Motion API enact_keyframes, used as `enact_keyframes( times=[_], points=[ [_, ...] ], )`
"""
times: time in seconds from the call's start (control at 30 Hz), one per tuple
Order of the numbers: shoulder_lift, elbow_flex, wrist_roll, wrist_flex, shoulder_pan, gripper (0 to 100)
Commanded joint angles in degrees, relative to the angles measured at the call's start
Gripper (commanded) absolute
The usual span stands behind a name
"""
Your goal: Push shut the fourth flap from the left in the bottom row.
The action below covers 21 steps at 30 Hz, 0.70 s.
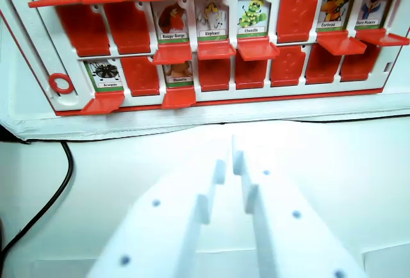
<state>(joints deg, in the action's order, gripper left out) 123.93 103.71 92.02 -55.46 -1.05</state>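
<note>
1. Gripper (229, 163): white, in the foreground at the bottom of the wrist view, tips pointing up-frame toward the board. Jaws nearly together w/ only a thin slit between them; nothing held. It hangs over bare white bench (333, 163), well apart from the board.

2. Black cable (61, 182) curls along the wrist view's left, clear of the gripper's path.

3. Flap board (38, 47) stands beyond the bench, red and white, tilted a bit so the rows slope down toward the wrist view's left. Red ring (61, 83) at its lower left corner.

4. Bottom row, left to right: spider card flap (104, 102) open; 2nd slot red, shut; owl card flap (179, 96) open; then the fourth flap (214, 74), which shows plain red w/ no card visible. Looks already shut or close to it, can't tell for sure from this angle. The rest of the row is red too.

5. Key relation: the fourth flap lies almost straight ahead of the gripper tips, a touch toward the wrist view's left, and farther up-frame. The flap's long edge runs across the row, so square to the gripper's pointing line.

6. Judgement: the approach is mainly a forward reach w/ a small leftward correction. Risk: the owl card flap sits just beside the target and sticks out, so a drift left could clip it.
</note>
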Motion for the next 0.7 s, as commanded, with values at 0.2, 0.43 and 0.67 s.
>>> enact_keyframes(
  times=[0.2, 0.43, 0.67],
  points=[
    [6.68, -9.4, 2.46, -2.81, 1.49, 0],
    [6.5, -10.2, 1.14, -0.18, 1.32, 0],
    [6.06, -10.46, -0.62, 2.81, 0.97, 0]
  ],
)
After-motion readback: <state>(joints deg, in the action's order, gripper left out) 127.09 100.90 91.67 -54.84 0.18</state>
